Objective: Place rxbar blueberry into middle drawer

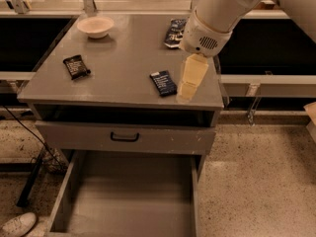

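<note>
The rxbar blueberry [163,83] lies flat on the grey cabinet top [123,58], near its front right part. It is a small dark navy bar with white print. My gripper [190,83] hangs from the white arm just to the right of the bar, close over the cabinet top near the front edge. It holds nothing that I can see. The middle drawer [128,201] is pulled out below, a wide grey tray with a bare floor.
A black-wrapped bar [76,66] lies at the left of the top. A white bowl [96,26] stands at the back left. A blue-and-white snack bag [174,32] lies at the back, partly behind my arm. A shut drawer front with a black handle [124,137] sits above the open drawer. A white shoe [17,224] is on the floor at the lower left.
</note>
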Controlling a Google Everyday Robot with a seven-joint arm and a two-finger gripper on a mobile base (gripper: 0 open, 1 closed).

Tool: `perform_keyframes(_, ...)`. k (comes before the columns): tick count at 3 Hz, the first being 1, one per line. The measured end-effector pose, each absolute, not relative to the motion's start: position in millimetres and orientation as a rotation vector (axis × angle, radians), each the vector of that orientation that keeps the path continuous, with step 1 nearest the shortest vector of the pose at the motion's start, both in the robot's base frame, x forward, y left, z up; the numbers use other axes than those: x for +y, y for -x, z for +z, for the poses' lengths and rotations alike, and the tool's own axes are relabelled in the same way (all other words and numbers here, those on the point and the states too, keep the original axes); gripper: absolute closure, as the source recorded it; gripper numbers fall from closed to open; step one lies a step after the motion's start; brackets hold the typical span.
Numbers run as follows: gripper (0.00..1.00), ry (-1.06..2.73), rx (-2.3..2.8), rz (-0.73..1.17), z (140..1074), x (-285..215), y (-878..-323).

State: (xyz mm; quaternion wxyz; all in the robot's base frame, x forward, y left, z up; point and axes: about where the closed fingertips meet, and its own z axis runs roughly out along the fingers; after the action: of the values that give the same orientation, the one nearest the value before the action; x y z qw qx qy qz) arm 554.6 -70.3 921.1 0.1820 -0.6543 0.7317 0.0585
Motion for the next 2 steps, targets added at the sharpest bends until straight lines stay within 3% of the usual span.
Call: perform_keyframes(2, 0.00, 1.869, 2.149, 0.069, 900.3, -67.6, -559.6)
